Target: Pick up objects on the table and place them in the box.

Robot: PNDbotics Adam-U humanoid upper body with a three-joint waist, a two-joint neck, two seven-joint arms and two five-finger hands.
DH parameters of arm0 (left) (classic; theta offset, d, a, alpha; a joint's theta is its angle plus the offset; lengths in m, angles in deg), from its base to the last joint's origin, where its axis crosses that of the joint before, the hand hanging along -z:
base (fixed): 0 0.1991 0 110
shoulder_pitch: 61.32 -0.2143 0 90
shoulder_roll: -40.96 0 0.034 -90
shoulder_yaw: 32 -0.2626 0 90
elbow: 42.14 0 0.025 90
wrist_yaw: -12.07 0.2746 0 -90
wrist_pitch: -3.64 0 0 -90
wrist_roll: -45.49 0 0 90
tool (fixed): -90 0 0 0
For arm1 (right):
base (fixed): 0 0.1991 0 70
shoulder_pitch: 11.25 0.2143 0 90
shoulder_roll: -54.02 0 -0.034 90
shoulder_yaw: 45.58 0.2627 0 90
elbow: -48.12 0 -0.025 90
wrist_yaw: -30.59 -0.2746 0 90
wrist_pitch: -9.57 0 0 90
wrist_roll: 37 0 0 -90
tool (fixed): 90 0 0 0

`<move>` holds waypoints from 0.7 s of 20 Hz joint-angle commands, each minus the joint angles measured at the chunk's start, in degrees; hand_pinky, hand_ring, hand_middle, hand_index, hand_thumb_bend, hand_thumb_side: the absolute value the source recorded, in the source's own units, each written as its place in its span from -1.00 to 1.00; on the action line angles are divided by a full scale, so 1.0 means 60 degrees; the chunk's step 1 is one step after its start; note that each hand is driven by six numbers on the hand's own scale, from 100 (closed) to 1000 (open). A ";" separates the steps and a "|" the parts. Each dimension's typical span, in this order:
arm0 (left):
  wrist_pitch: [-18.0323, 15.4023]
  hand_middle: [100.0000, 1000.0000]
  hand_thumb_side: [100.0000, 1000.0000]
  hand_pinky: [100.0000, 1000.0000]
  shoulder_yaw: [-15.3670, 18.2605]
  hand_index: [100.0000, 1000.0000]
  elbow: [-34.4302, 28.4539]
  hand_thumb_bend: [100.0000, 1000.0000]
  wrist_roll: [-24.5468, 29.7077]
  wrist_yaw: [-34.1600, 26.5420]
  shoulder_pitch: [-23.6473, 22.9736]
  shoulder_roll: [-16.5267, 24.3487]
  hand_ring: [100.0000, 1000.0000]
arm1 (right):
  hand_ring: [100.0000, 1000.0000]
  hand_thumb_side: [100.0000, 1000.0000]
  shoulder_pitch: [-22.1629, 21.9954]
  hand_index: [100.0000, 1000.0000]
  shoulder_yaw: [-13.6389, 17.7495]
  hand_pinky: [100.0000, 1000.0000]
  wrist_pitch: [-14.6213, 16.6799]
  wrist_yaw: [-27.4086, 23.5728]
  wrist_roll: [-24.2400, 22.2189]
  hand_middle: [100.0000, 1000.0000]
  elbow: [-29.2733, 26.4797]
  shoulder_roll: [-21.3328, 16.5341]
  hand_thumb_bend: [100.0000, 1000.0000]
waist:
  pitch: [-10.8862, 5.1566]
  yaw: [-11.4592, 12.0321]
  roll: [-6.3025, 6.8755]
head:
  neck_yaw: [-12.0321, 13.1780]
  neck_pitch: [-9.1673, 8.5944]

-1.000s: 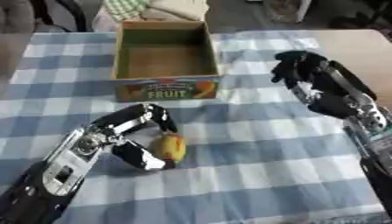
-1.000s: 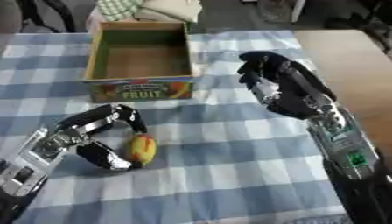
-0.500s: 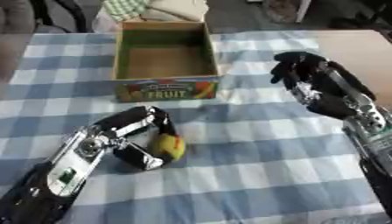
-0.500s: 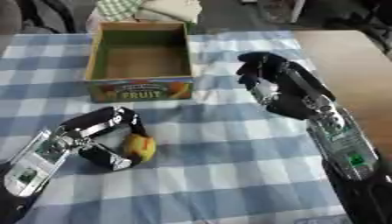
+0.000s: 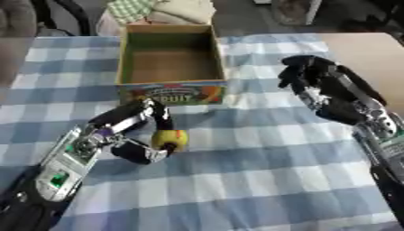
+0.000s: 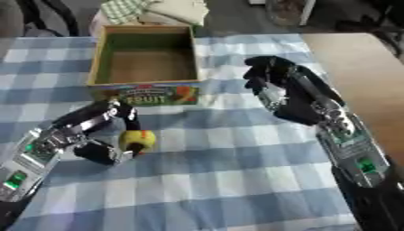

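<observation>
A yellow-green fruit with a red patch (image 5: pixel 170 139) is held just above the blue checked tablecloth, in front of the box. My left hand (image 5: pixel 135 133) is curled round it, fingers over the top and thumb underneath. The open cardboard fruit box (image 5: pixel 168 62) stands behind it at the table's far middle, and nothing shows inside it. My right hand (image 5: pixel 314 82) hovers over the cloth to the right of the box, fingers loosely bent and holding nothing.
Folded cloths (image 5: pixel 167 10) lie just behind the box at the far edge. A bare wooden tabletop (image 5: pixel 359 48) shows at the right beyond the checked cloth (image 5: pixel 236 180). A dark chair (image 5: pixel 55 18) stands at the far left.
My left hand has closed round the fruit and lifted it slightly. The whole picture has shifted a little. The right hand has stayed where it was.
</observation>
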 commanded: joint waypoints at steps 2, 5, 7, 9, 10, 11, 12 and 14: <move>0.0462 -0.34 -1.00 0.39 0.0858 -0.19 -0.0928 -1.00 -0.0429 -0.0534 0.0379 0.0925 -0.12 | 0.21 -0.12 0.0084 0.66 0.0110 0.51 0.0001 -0.0054 0.0017 0.21 -0.0143 -0.0242 -1.00 | -0.0206 0.0014 0.0020 | -0.0055 -0.0088; 0.0635 -0.34 -1.00 0.38 0.1265 -0.19 -0.0630 -1.00 -0.0906 -0.0284 0.0680 0.1345 -0.12 | 0.21 -0.13 0.0078 0.66 0.0109 0.51 0.0001 -0.0051 0.0017 0.21 -0.0144 -0.0249 -1.00 | -0.0211 -0.0013 0.0027 | -0.0025 -0.0114; 0.0572 -0.34 -1.00 0.37 0.1407 -0.23 -0.0179 -1.00 -0.1019 -0.0016 0.0914 0.1464 -0.12 | 0.20 -0.19 0.0079 0.66 0.0105 0.50 -0.0029 -0.0068 0.0023 0.20 -0.0130 -0.0230 -1.00 | -0.0214 -0.0065 0.0038 | 0.0010 -0.0129; 0.0432 -0.34 -1.00 0.36 0.1555 -0.21 0.0332 -1.00 -0.1109 0.0277 0.1155 0.1509 -0.12 | 0.21 -0.15 0.0064 0.66 0.0087 0.51 -0.0041 -0.0063 0.0011 0.21 -0.0133 -0.0224 -1.00 | -0.0218 -0.0142 0.0052 | 0.0037 -0.0143; 0.0342 -0.34 -1.00 0.36 0.1596 -0.21 0.0567 -1.00 -0.1151 0.0432 0.1280 0.1522 -0.11 | 0.21 -0.15 0.0057 0.66 0.0065 0.51 -0.0036 -0.0051 -0.0012 0.21 -0.0142 -0.0228 -1.00 | -0.0221 -0.0179 0.0059 | 0.0051 -0.0135; 0.0242 -0.34 -1.00 0.35 0.1611 -0.20 0.0818 -1.00 -0.1182 0.0621 0.1442 0.1533 -0.11 | 0.21 -0.15 0.0055 0.66 0.0030 0.51 -0.0027 -0.0036 -0.0047 0.21 -0.0150 -0.0230 -1.00 | -0.0226 -0.0229 0.0070 | 0.0074 -0.0117; 0.0139 -0.34 -1.00 0.35 0.1620 -0.21 0.1101 -1.00 -0.1203 0.0813 0.1616 0.1510 -0.11 | 0.21 -0.15 0.0061 0.66 0.0000 0.51 -0.0020 -0.0027 -0.0081 0.21 -0.0157 -0.0220 -1.00 | -0.0233 -0.0283 0.0085 | 0.0106 -0.0098; -0.0086 -0.34 -1.00 0.33 0.1655 -0.21 0.1724 -0.96 -0.1277 0.1281 0.1979 0.1395 -0.11 | 0.21 -0.16 0.0088 0.66 -0.0032 0.51 -0.0007 -0.0023 -0.0113 0.21 -0.0181 -0.0189 -1.00 | -0.0246 -0.0399 0.0116 | 0.0162 -0.0077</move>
